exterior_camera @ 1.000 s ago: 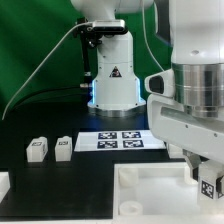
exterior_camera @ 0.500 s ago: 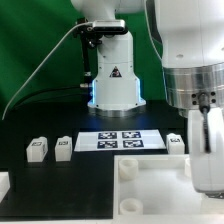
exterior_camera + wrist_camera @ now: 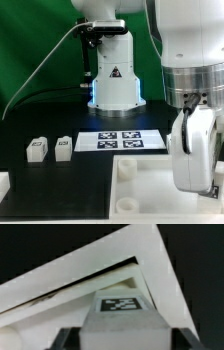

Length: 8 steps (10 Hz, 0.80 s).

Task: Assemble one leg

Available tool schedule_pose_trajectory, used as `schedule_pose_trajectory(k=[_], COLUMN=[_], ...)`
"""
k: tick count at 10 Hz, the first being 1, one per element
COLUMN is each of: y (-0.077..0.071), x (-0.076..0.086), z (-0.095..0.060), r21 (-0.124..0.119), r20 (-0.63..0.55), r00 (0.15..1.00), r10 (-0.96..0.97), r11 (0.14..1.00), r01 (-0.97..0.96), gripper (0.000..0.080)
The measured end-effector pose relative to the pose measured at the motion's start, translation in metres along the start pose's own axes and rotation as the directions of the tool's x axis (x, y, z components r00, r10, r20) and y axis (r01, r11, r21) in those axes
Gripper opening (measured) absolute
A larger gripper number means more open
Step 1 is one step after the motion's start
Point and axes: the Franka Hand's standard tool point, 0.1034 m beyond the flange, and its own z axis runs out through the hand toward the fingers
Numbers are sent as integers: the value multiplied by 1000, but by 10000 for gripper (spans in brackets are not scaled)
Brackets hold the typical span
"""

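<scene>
Black tabletop (image 3: 40, 185) carries two small white chunky plastic legs (image 3: 50, 148) with tags, near the flat white marker board (image 3: 120, 141). At the exterior view's right the arm's jaws (image 3: 126, 339) are low over the large white square rimmed panel (image 3: 150, 190), pinching a third tagged white leg (image 3: 122, 308) at its sides.

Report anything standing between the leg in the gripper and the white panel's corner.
Only the corner's round white socket does. In the wrist view the leg sits in the gripper, and the panel corner beyond it holds that socket, partly hidden by the leg. The spare legs stand apart on the exterior view's left.
</scene>
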Motion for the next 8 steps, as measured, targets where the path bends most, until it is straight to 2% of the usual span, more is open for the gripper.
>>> schedule_pose_trajectory(k=[1,2,3,4,5,8], y=[0,0,3,6,7,7], x=[0,-1,-7,-18,-22,-20], z=[0,0,-2,-9,-12,-9], r21=[0,0,1,10,13,10], r20=[0,0,4,13,17,13], r00=[1000,1000,1000,1000,999,999], r10=[0,-1,-7,-19,-28,-30], r11=[1000,1000,1000,1000,1000,999], r01=[0,1,7,19,28,30], gripper=[515,515,621,641,641,649])
